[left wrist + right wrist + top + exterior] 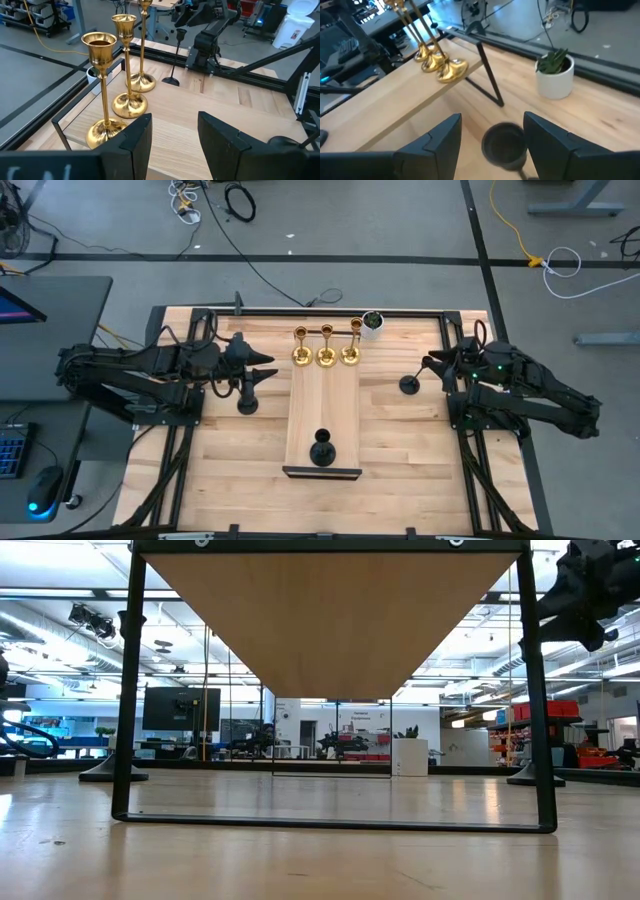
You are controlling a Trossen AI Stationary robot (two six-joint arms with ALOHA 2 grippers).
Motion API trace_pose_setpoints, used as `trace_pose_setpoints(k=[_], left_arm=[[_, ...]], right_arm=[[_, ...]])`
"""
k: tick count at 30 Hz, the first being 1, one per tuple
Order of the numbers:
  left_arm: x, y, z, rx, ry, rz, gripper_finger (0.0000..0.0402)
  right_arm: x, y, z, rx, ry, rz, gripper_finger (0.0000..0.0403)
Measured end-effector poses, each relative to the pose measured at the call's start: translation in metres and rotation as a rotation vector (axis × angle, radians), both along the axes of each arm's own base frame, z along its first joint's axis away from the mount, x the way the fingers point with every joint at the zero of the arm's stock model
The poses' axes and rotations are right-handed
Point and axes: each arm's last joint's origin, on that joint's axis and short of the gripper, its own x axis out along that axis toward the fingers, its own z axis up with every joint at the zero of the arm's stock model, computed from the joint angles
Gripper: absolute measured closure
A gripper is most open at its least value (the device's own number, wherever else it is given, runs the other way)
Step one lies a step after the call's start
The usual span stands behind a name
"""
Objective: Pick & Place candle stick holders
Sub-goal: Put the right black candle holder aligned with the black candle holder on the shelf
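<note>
Three gold holders (326, 346) stand in a row at the far end of a raised board (325, 405) in the middle of the table (400, 440), bases close together. A black holder (322, 449) stands on the near end of the same board. A second black holder (247, 401) stands on the table left of the board, just beside the left gripper (262, 367), on its near side. The left gripper's fingers are spread with nothing between them — in its wrist view the gold row (120, 82) stands ahead of and to one side of the open jaws. A third black holder (409, 384) stands on the table right of the board, directly at the tip of the right gripper (432, 366). In the right wrist view the holder's cup (504, 144) sits in the gap between the spread fingers (442, 137) — jaws open, not clamped on it. A white pot (372, 324) with a plant stands at the far edge, just right of the gold row.
</note>
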Motion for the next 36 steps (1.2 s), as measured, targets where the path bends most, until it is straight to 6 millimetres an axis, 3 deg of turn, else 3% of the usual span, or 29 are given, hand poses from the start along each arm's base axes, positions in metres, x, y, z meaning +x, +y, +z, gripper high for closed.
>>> trace_pose_setpoints(k=[17,27,36], left_arm=[[0.000,0.000,0.000,0.003,0.000,-0.001,0.0241],[0.000,0.000,0.000,0.013,0.003,-0.003,0.0241],[0.000,0.000,0.000,0.011,0.002,-0.002,0.0241]], right_arm=[[-0.002,-0.002,-0.002,-0.014,0.032,-0.080,0.0190],[-0.001,-0.001,-0.001,-0.005,0.018,-0.034,0.0190],[-0.005,0.000,0.011,-0.044,-0.010,-0.040,0.0190]])
